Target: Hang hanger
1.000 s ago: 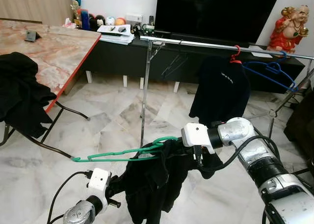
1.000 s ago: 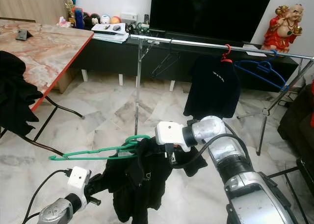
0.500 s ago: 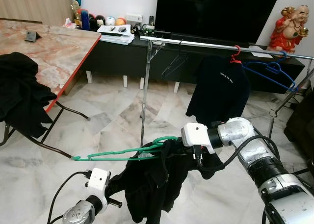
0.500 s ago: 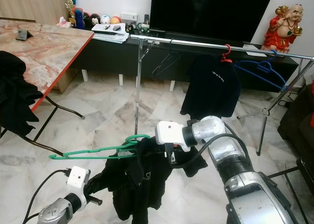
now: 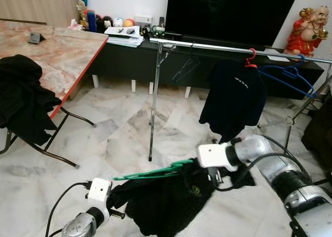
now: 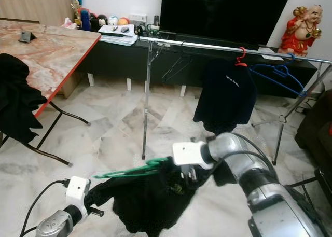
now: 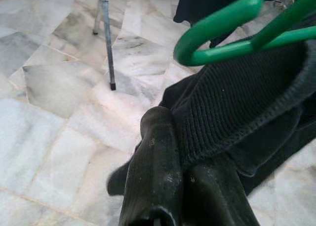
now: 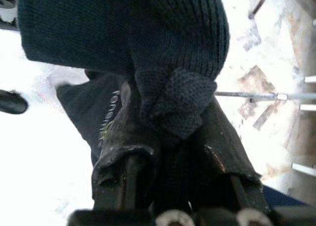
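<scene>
A green hanger (image 5: 151, 172) lies nearly level, low in front of me, with a black knit garment (image 5: 166, 201) draped under it. My left gripper (image 5: 118, 197) is shut on the garment's ribbed edge (image 7: 232, 102), just below one end of the green hanger (image 7: 217, 28). To the right, my right gripper (image 5: 217, 179) is shut on another fold of the same garment (image 8: 173, 97). Beyond them stands a metal clothes rail (image 5: 218, 47). It carries a black shirt (image 5: 233, 99) on a red hanger and an empty blue hanger (image 5: 290, 76).
A marble-topped folding table (image 5: 57, 50) with dark clothing (image 5: 23, 105) hung over its edge stands to the left. The rail's upright pole (image 5: 154, 102) rises just ahead. A low black TV cabinet (image 5: 129, 60) and a red figurine (image 5: 310, 29) line the back wall.
The right arm has dropped lower. The green hanger and the black garment came down with it, and the garment now spreads wider between the two grippers.
</scene>
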Tool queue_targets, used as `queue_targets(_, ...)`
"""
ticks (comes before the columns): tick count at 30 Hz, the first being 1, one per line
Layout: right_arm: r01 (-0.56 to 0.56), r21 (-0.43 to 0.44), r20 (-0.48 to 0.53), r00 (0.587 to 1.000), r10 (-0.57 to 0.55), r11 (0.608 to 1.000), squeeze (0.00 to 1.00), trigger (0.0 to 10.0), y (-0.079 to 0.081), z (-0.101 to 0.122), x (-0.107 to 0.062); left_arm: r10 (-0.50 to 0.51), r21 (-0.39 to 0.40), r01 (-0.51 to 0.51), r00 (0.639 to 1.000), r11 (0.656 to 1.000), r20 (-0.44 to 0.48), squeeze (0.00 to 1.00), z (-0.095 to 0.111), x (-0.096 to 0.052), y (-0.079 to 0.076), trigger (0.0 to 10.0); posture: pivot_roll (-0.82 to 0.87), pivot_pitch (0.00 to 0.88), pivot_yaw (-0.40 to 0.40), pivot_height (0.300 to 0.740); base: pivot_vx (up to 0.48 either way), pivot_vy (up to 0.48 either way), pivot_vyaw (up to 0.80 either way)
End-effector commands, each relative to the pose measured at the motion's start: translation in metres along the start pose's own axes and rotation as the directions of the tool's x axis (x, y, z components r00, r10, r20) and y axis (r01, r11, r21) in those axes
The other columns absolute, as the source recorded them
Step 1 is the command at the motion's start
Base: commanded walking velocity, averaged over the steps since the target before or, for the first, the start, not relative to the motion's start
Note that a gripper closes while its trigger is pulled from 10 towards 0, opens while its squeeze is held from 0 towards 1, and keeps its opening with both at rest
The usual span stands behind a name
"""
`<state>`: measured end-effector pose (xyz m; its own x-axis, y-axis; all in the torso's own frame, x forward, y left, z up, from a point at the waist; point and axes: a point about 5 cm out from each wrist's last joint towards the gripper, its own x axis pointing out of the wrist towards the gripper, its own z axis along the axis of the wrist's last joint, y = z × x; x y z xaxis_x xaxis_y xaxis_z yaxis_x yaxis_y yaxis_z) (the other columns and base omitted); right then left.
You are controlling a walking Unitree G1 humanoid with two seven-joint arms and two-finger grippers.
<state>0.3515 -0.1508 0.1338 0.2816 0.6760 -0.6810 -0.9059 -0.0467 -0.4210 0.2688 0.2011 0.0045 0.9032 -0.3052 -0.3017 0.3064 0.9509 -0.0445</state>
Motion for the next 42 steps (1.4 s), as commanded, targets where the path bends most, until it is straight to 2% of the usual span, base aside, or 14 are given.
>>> queue_targets(1,0.051,0.012,-0.044,0.998,-0.051,0.999,0.00,0.0,-0.003,-0.010,-0.011,0.011,-0.009,-0.012,0.999,1.000,-0.048,0.00,-0.010,-0.004,0.000,0.0,0.05,0.047,-0.139,0.740,0.000,0.000,0.00)
queue_targets(5,0.086,0.047,-0.059,0.995,-0.083,0.995,0.00,0.0,-0.001,-0.019,-0.015,0.015,-0.011,-0.016,0.998,1.000,-0.068,0.00,-0.014,-0.006,0.001,0.0,0.04,0.046,-0.138,0.740,0.000,0.000,0.00)
queue_targets(6,0.103,0.116,0.033,0.994,-0.108,0.988,0.00,0.0,-0.002,-0.016,-0.016,0.015,-0.016,-0.017,0.997,1.000,-0.078,0.00,-0.016,-0.007,0.000,0.0,0.05,0.048,-0.137,0.740,0.000,0.000,0.00)
queue_targets(7,0.103,0.116,0.033,0.994,-0.108,0.988,0.00,0.0,-0.002,-0.016,-0.016,0.015,-0.016,-0.017,0.997,1.000,-0.078,0.00,-0.016,-0.007,0.000,0.0,0.05,0.048,-0.137,0.740,0.000,0.000,0.00)
queue_targets(8,0.112,0.194,0.141,0.980,-0.141,0.975,0.00,0.0,-0.004,-0.012,-0.018,0.016,-0.016,-0.018,0.996,1.000,-0.085,0.00,-0.017,-0.007,0.000,0.0,0.04,0.048,-0.135,0.740,0.000,0.000,0.00)
queue_targets(11,0.095,0.278,0.268,0.948,-0.172,0.956,0.00,0.0,-0.007,-0.005,-0.021,0.015,-0.016,-0.017,0.996,1.000,-0.092,0.00,-0.018,-0.008,0.000,0.0,0.04,0.048,-0.135,0.740,0.000,0.000,0.00)
queue_targets(15,0.066,0.317,0.324,0.930,-0.174,0.946,0.00,0.0,-0.008,-0.004,-0.023,0.014,-0.017,-0.015,0.995,1.000,-0.096,0.00,-0.019,-0.008,-0.001,0.0,0.04,0.048,-0.135,0.740,0.000,0.000,0.00)
queue_targets(18,0.009,0.292,0.279,0.956,-0.094,0.956,0.00,0.0,0.002,-0.013,-0.024,0.016,-0.015,-0.018,0.994,1.000,-0.104,0.00,-0.020,-0.009,0.000,0.0,0.05,0.049,-0.131,0.740,0.000,0.000,0.00)
queue_targets(20,-0.086,0.263,0.226,0.974,0.025,0.961,0.00,0.0,0.016,-0.024,-0.026,0.021,-0.012,-0.023,0.994,1.000,-0.110,0.00,-0.021,-0.009,0.001,0.0,0.05,0.051,-0.132,0.740,0.000,0.000,0.00)
queue_targets(25,-0.145,0.259,0.113,0.986,0.119,0.955,0.00,0.0,0.029,-0.043,-0.036,0.024,-0.007,-0.025,0.993,1.000,-0.118,0.00,-0.022,-0.011,0.003,0.0,0.04,0.054,-0.134,0.740,0.000,0.000,0.00)
queue_targets(34,-0.105,0.224,-0.141,0.980,0.139,0.969,0.00,0.0,0.041,-0.067,-0.044,0.027,-0.003,-0.027,0.991,1.000,-0.127,0.00,-0.024,-0.013,0.004,0.0,0.04,0.057,-0.126,0.740,0.000,0.000,0.00)
queue_targets(35,-0.105,0.224,-0.141,0.980,0.139,0.969,0.00,0.0,0.041,-0.067,-0.044,0.027,-0.003,-0.027,0.991,1.000,-0.127,0.00,-0.024,-0.013,0.004,0.0,0.04,0.057,-0.126,0.740,0.000,0.000,0.00)
queue_targets(37,-0.082,0.188,-0.253,0.959,0.129,0.979,0.00,0.0,0.044,-0.075,-0.043,0.030,0.002,-0.030,0.992,1.000,-0.126,0.00,-0.023,-0.013,0.005,0.0,0.05,0.057,-0.124,0.740,0.000,0.000,0.00)
queue_targets(42,-0.002,0.131,-0.321,0.946,0.045,0.991,0.00,0.0,0.039,-0.077,-0.039,0.018,0.012,-0.016,0.993,1.000,-0.121,0.00,-0.021,-0.013,0.006,0.0,0.05,0.056,-0.122,0.740,0.000,0.000,0.00)
